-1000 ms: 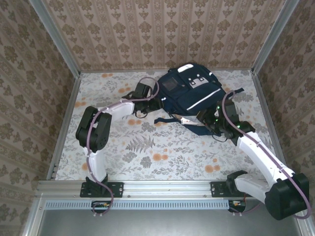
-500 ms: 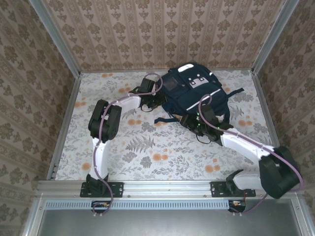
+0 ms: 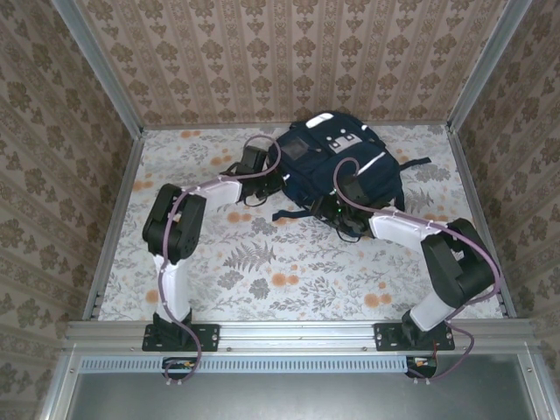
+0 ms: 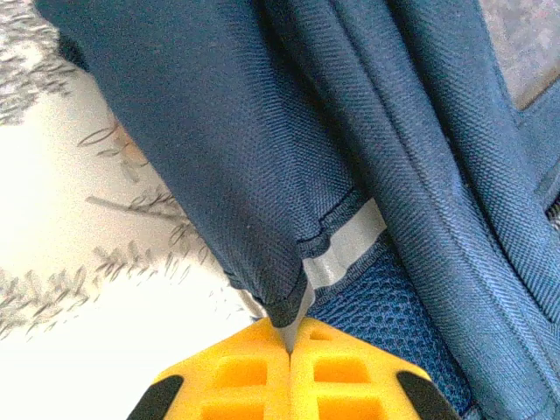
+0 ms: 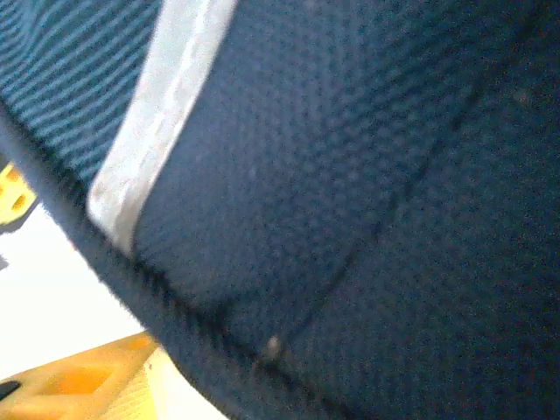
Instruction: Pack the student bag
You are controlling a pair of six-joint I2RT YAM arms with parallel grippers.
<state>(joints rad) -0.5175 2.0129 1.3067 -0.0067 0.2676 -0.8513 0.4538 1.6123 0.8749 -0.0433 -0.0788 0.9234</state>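
Bag position: the bag (image 3: 337, 162) is lying at the far middle of the desk (image 3: 262, 271), front pocket facing up, its top pointing at the back wall (image 3: 289, 61).
Long axis: it is running away from the arms, the far end leaning slightly left.
Left jaws: they are sitting at the bag's left flank, pinched tight on a folded edge of navy cloth (image 4: 262, 219), right where a grey strip (image 4: 346, 249) is ending.
Right jaws: they are at the bag's near edge, left of its middle, cloth crowding the wrist camera. They are standing apart, not gripping anything.
Key relation: the bag is lying between the two arms, both touching it; the left arm (image 3: 210, 188) is the one with a sure hold.
Next move, as I judge it: lifting or spreading that pinched edge, so the pull would be going left and up, away from the bag's body.
In the way: a loose strap (image 3: 287, 213) is trailing on the desk between the arms and may be snagging.
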